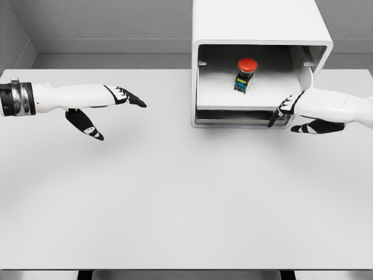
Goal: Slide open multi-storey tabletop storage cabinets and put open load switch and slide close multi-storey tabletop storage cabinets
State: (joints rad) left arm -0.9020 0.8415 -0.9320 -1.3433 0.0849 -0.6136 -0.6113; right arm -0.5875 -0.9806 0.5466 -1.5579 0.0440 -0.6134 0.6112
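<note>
Red-capped switch (246, 74) in open drawer (233, 108)

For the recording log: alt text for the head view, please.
A red-topped switch sits in the pulled-out drawer of a white cabinet. The right hand touches the drawer's front corner; the left hand hovers open above the table.

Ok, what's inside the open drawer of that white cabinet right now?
The cabinet drawer holds one load switch with a red button top, upright around the middle. The right hand covers the drawer's front right corner, so that spot is hidden.
</note>
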